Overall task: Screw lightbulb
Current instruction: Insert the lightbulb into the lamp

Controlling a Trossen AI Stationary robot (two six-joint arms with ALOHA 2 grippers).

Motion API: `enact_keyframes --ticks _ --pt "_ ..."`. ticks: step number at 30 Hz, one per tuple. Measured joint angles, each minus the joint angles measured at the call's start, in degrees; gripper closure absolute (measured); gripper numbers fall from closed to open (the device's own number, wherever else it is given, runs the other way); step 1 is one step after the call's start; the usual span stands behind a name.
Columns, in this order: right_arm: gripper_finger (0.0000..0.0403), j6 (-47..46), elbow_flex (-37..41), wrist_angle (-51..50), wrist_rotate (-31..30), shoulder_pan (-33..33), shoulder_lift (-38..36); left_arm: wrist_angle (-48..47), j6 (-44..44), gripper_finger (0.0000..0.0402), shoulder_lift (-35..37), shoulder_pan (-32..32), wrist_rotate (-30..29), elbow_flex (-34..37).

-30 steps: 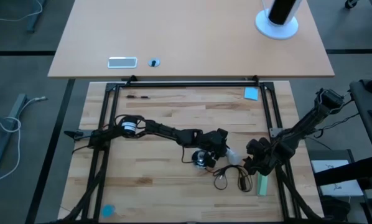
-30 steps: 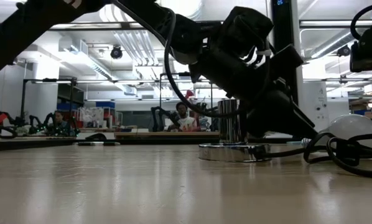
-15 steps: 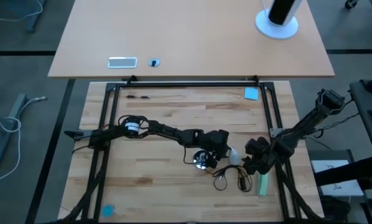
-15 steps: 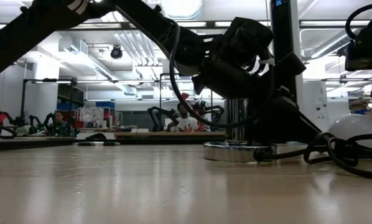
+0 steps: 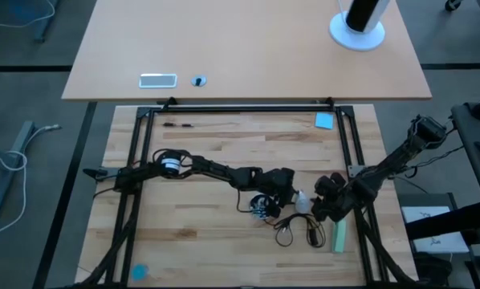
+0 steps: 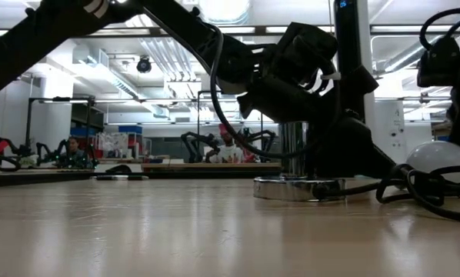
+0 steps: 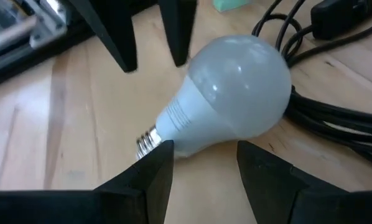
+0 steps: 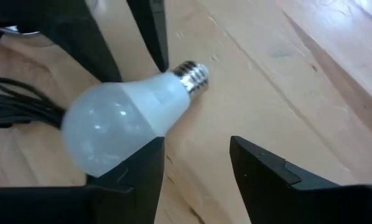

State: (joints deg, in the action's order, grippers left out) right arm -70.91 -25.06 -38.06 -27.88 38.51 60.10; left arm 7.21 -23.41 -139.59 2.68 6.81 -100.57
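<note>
The white lightbulb (image 5: 303, 201) lies on its side on the wooden table, its silvery screw base (image 7: 146, 142) pointing away from the black cords (image 7: 335, 121) beside its globe. My left gripper (image 7: 201, 158) is open just short of the bulb's neck, coming from the table's left. My right gripper (image 8: 195, 155) is open on the bulb's other side, its fingertips close to the globe (image 8: 111, 127). The round silver socket (image 5: 260, 207) sits flat on the table under the left arm's wrist.
Loops of black cord (image 5: 292, 229) lie in front of the bulb, with a pale green block (image 5: 339, 237) to their right. A blue slip (image 5: 324, 120) lies at the far right. The black frame rails (image 5: 352, 152) border the work area.
My right gripper has crept slightly toward the table's left, closer to the lightbulb. The lightbulb still lies in the same place.
</note>
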Motion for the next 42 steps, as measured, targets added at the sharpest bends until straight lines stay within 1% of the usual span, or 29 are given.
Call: enact_keyframes --ticks 3,8,13,17,20,24,27,31,33,38,42 --pt "0.0242 -0.7 1.1 0.1 -0.1 -1.0 0.0 -3.0 1.7 0.0232 0.6 0.1 0.1 0.0" --pt "0.0266 -3.0 3.2 1.1 -0.8 -2.1 0.0 -7.9 2.1 0.0232 1.1 0.3 0.2 0.0" --pt "0.0292 -2.1 6.0 9.2 -0.8 -2.8 0.0 -8.9 3.6 0.0232 1.3 0.4 0.7 0.0" --pt "0.0314 0.8 8.0 16.1 -1.7 -4.2 0.0 -8.5 4.9 0.0232 1.3 0.6 3.3 0.0" --pt "0.0329 3.7 9.0 19.6 -3.3 -5.7 0.0 -8.2 5.1 0.0232 1.3 0.8 3.4 0.0" --pt "0.0350 8.1 9.5 21.9 -3.7 -8.1 0.0 -7.5 5.3 0.0232 1.4 1.0 3.5 0.0" --pt "0.0363 11.3 9.5 23.9 -3.7 -9.5 0.0 -11.1 5.5 0.0232 2.6 1.0 3.5 0.0" --pt "0.0374 15.1 9.5 25.8 -3.7 -10.6 0.0 -18.4 4.3 0.0232 5.9 1.0 3.4 0.0" --pt "0.0378 16.3 9.5 25.9 -3.7 -11.3 0.0 -20.0 3.6 0.0232 7.5 1.0 3.3 0.0" --pt "0.0380 16.4 9.6 24.6 -3.1 -13.2 0.0 -19.1 2.0 0.0232 8.7 0.9 3.3 0.0" --pt "0.0380 16.3 9.6 25.1 -0.1 -14.3 0.0 -17.9 1.4 0.0232 8.6 0.9 3.2 0.0"
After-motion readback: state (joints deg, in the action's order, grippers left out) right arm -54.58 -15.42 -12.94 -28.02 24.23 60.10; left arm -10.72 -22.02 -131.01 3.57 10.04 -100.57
